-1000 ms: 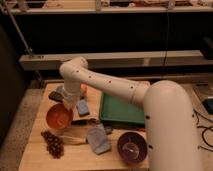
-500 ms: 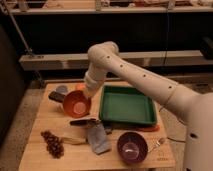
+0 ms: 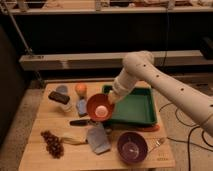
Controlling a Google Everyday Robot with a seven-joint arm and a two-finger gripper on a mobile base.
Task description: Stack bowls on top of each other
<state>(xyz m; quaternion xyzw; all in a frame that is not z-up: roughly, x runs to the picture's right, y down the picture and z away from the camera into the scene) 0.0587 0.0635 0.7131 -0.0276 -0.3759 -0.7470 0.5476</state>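
Observation:
The orange-red bowl [image 3: 99, 107] hangs tilted in the air above the middle of the wooden table [image 3: 40, 155], its inside facing me. My gripper [image 3: 109, 99] is at its right rim, shut on it, at the end of the white arm [image 3: 150, 75] that comes in from the right. The dark maroon bowl [image 3: 132, 147] sits upright on the table near the front right, below and to the right of the held bowl.
A green tray [image 3: 135, 107] lies behind the held bowl at the right. A small orange fruit [image 3: 80, 89], a dark block [image 3: 59, 97], a blue cloth [image 3: 81, 106], a knife [image 3: 82, 122], grapes [image 3: 52, 144], a grey cloth [image 3: 98, 140] and a fork [image 3: 159, 143] lie around the table.
The arm has lifted the orange-red bowl off the table's left side and carried it right, toward the middle, above the knife. The maroon bowl has not moved.

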